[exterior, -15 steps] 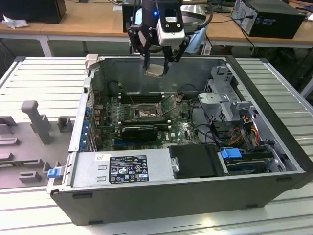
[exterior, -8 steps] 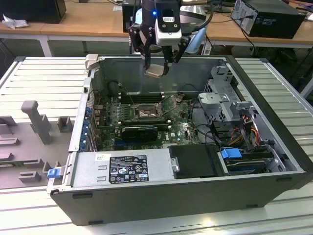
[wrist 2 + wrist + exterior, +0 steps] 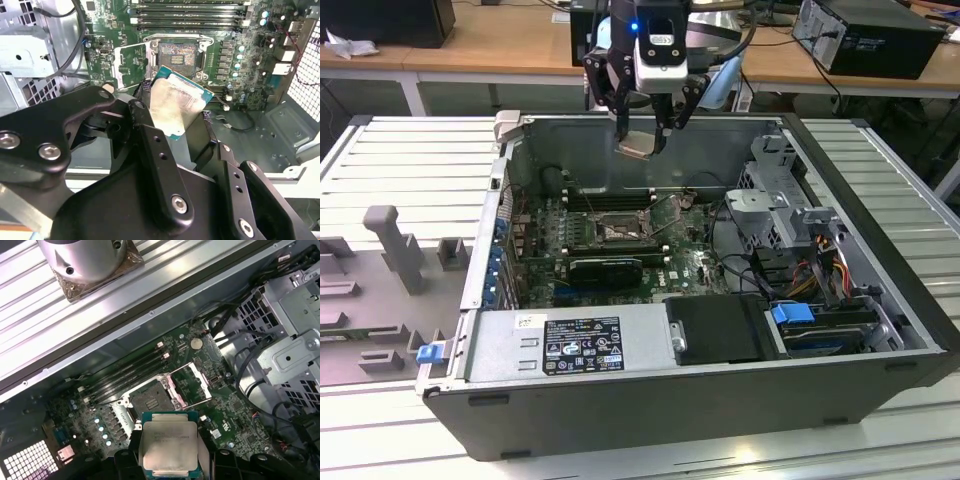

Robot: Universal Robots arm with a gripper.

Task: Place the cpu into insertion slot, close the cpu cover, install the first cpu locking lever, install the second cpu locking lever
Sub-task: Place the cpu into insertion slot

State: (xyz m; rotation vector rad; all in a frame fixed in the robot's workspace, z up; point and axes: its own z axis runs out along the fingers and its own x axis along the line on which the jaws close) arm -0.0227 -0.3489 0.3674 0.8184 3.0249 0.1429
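Observation:
My gripper point(image 3: 642, 130) hangs above the open computer case, shut on the cpu point(image 3: 638, 146), a flat square chip with a pale silver top. In the second wrist view the cpu point(image 3: 175, 107) point(image 3: 167, 445) sits tilted between the black fingers point(image 3: 150, 145), well above the board. Below it the insertion slot point(image 3: 617, 228) point(image 3: 180, 52) point(image 3: 150, 396) lies bare at the middle of the green motherboard point(image 3: 692, 268). The cpu cover point(image 3: 131, 62) point(image 3: 192, 385) is swung open beside the slot.
Long black memory slots point(image 3: 605, 198) run behind the slot and a black card point(image 3: 605, 268) lies in front of it. A drive cage point(image 3: 770, 200) and cables point(image 3: 820, 270) fill the case toward the exterior view's right. A grey fixture point(image 3: 395, 245) stands outside the case.

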